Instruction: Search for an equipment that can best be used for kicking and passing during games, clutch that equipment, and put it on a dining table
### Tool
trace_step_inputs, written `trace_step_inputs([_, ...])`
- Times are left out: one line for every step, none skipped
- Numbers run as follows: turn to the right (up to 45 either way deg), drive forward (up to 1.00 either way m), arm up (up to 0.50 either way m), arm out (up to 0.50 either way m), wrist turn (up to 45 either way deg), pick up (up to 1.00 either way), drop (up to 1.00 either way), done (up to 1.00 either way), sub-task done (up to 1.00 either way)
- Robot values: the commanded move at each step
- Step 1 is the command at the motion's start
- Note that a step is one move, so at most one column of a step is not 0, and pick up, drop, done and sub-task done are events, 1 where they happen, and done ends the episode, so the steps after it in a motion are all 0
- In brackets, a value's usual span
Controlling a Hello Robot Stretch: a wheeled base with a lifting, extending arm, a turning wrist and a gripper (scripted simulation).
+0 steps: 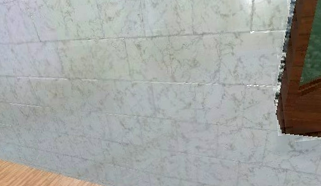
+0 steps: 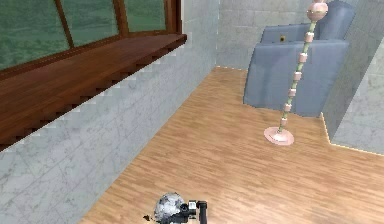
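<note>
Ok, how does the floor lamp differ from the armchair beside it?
The floor lamp is a thin pink beaded pole on a round base; the armchair is broad, blocky and blue-grey. The lamp's base stands out in the open; the armchair sits back in the corner. Both stand on the wooden floor.

No text you can read in either view.

You will find no words, numbers, labels or signs on the wall, the window frame, the armchair, the lamp or the floor.
</note>
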Motion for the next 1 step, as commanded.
trace_step_inputs([0.0,0.00,0.00,0.00,45.0,0.00,0.00,0.00,0.00])
